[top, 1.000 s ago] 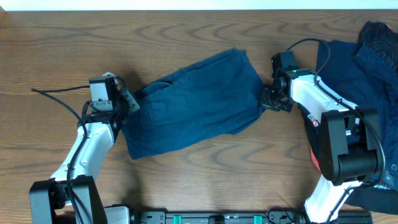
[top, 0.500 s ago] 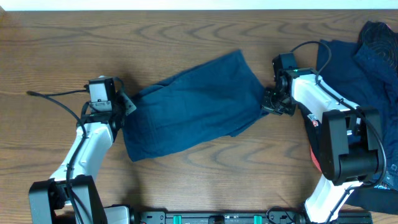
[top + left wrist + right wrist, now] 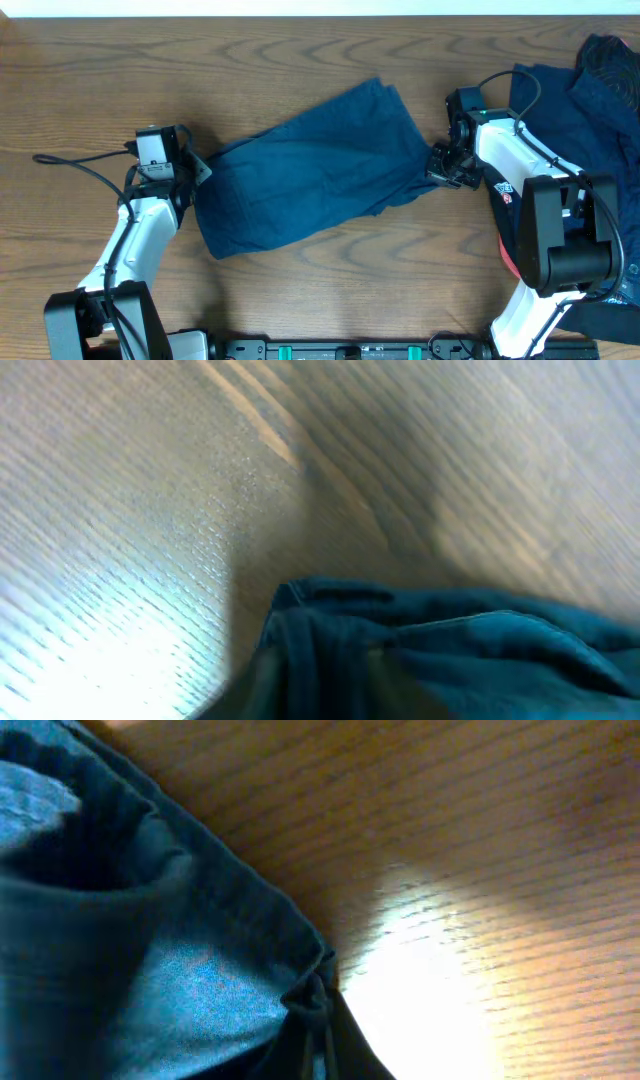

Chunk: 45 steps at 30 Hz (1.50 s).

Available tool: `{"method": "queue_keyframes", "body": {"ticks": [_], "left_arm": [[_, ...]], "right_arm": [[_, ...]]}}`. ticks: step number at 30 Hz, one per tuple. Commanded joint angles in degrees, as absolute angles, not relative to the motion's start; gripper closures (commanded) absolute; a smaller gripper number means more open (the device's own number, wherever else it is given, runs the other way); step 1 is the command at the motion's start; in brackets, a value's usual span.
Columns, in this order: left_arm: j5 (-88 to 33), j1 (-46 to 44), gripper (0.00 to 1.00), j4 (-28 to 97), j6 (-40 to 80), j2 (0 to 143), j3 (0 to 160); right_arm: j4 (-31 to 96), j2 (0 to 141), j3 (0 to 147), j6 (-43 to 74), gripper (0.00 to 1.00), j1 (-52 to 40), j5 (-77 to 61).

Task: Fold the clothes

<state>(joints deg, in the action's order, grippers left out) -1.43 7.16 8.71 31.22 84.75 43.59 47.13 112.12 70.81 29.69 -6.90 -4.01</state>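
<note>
Wood-grain table [image 3: 320, 270]: left gripper [image 3: 196, 170] opening at the 9 o'clock end of the navy shorts [image 3: 310, 170], right gripper [image 3: 440, 165] pinched shut on their 3 o'clock corner, shorts spread flat mid-table between them; more dark clothes [image 3: 590, 90] heaped at the table's 2 o'clock edge.

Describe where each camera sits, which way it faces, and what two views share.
Overhead: above the table, looking straight down; both arms show, left pincer opening at one end of the shorts, right pincer holding the other.
Left wrist: low, facing the shorts' edge and table; own fingers not clear.
Right wrist: low, facing bunched shorts and table; fingers not clear.
Shared: all show shorts and table.
</note>
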Motion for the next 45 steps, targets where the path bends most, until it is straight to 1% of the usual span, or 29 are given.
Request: {"method": "queue_keyframes", "body": {"ticks": [1, 5, 8, 10, 12, 14, 16, 21, 23, 27, 31, 33, 38, 41, 45], "left_arm": [[-4.56, 7.64, 0.67, 8.25, 31.35, 84.53, 43.4], [-7.44, 7.64, 0.67, 8.01, 30.26, 84.51, 43.42], [-11.97, 7.64, 0.68, 7.16, 28.71, 83.85, 43.42], [-15.22, 7.64, 0.7, 6.46, 27.68, 82.89, 43.44], [-17.61, 7.64, 0.72, 6.31, 26.98, 81.95, 43.44], [-19.27, 7.57, 0.72, 6.39, 25.39, 81.47, 43.42], [-19.11, 7.31, 0.72, 7.05, 25.06, 81.54, 43.42], [-18.98, 7.16, 0.71, 8.73, 25.1, 81.6, 43.4], [-18.85, 7.16, 0.71, 9.41, 25.1, 81.6, 43.4], [-18.9, 6.63, 0.71, 10.39, 25.1, 81.6, 43.35], [-18.83, 4.05, 0.71, 10.96, 24.82, 81.62, 43.27], [-18.46, 2.28, 0.71, 10.92, 23.77, 81.84, 42.83], [-11.81, -0.86, 0.71, 12.27, 22.72, 84.73, 42.15], [-11.73, -1.06, 0.7, 12.84, 22.72, 87.59, 42.17], [-11.73, -1.06, 0.71, 13.72, 22.72, 91.02, 42.15]], "right_arm": [[48.05, 113.03, 70.32, 30.15, 0.89, -5.67, -0.69], [50.68, 111.7, 71.99, 29.67, 0.86, -5.32, -0.43], [52.71, 108.77, 75.11, 28.69, 0.84, -4.49, -0.23], [53.19, 106.45, 77.58, 27.64, 0.81, -3.99, -0.56], [52.9, 104.31, 79.9, 24.77, 0.81, -3.79, -2.94], [51.94, 102.59, 81.38, 21.78, 0.84, -3.84, -6.31], [51.2, 101.1, 81.78, 19.59, 0.88, -4.16, -9.54], [51.13, 101.36, 81.54, 11.38, 0.91, -6.24, -19.81], [51.72, 102.19, 81.14, 9.17, 0.92, -7.75, -21.43], [52.71, 105.12, 79.55, 8.95, 0.93, -10.15, -17.43], [52.05, 109.56, 78.06, 8.95, 0.99, -10.57, -16.03], [52.66, 111.96, 77.71, 9.45, 0.99, -10.26, -14.61], [55.37, 116.11, 77.08, 14.0, 0.99, -8.75, -4.16], [55.48, 117.21, 76.05, 14.37, 0.99, -7.77, 0.25], [57.17, 117.54, 75.48, 19.77, 0.99, -6.44, 7.14]]}}
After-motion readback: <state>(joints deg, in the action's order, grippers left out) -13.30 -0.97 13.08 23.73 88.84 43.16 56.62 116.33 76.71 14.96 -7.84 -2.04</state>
